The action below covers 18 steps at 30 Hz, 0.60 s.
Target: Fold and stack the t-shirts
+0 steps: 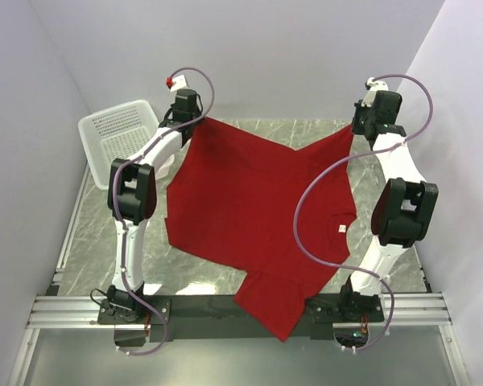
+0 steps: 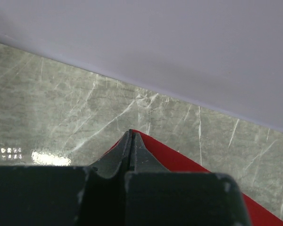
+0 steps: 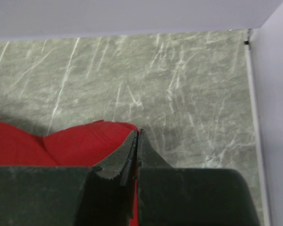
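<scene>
A red t-shirt (image 1: 249, 201) lies spread over the marbled table, its collar with a small white label (image 1: 339, 228) toward the right and one part hanging over the near rail. My left gripper (image 1: 195, 119) is shut on the shirt's far left corner and holds it up near the back wall. In the left wrist view the red cloth (image 2: 179, 160) runs out from between the shut fingers (image 2: 140, 150). My right gripper (image 1: 359, 127) is shut on the far right corner. The right wrist view has red cloth (image 3: 85, 141) bunched left of the pinched fingertips (image 3: 151, 150).
A white mesh basket (image 1: 117, 133) leans at the far left corner by the wall. White walls close in the back and both sides. A black rail (image 1: 201, 310) runs along the near edge, under the hanging cloth.
</scene>
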### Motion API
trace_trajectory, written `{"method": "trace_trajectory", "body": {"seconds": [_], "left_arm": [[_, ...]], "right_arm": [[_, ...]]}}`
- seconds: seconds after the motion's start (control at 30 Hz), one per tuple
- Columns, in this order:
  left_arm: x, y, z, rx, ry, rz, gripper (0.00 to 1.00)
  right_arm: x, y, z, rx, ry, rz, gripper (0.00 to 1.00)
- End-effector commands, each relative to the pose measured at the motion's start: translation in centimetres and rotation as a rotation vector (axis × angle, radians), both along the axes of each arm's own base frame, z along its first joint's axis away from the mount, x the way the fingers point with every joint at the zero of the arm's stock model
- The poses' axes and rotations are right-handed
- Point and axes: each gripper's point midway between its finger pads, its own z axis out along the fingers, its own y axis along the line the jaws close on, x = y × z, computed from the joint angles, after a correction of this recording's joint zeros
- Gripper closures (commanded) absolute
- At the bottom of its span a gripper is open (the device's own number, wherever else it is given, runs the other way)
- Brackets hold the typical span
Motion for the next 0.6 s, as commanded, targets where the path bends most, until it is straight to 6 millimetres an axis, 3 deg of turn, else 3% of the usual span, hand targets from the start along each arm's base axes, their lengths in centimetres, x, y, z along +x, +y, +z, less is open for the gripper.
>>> {"method": "trace_trajectory", "body": {"seconds": [0.0, 0.27, 0.37, 0.5, 0.57], "left_arm": [[1.0, -0.1, 1.7, -0.018, -0.052, -0.006, 0.99], [0.6, -0.9, 1.9, -0.03, -0.057, -0.064, 0.99], [0.1, -0.5, 2.7, -0.028, -0.069, -0.069, 0.99], [-0.3, 0.4, 2.5, -0.021, -0.058, -0.072, 0.99], [-0.4, 0.6, 2.3, -0.018, -0.052, -0.076, 1.0]], "right_arm": [[0.8, 1.1, 2.9, 0.013, -0.058, 0.033, 1.0], [-1.2, 2.0, 4.0, 0.029, -0.074, 0.08, 1.0], [-2.4, 2.3, 4.1, 0.037, -0.071, 0.094, 1.0], [-4.1, 3.1, 3.4, 0.061, -0.05, 0.124, 1.0], [-4.9, 3.5, 3.9, 0.069, -0.061, 0.139, 1.0]]}}
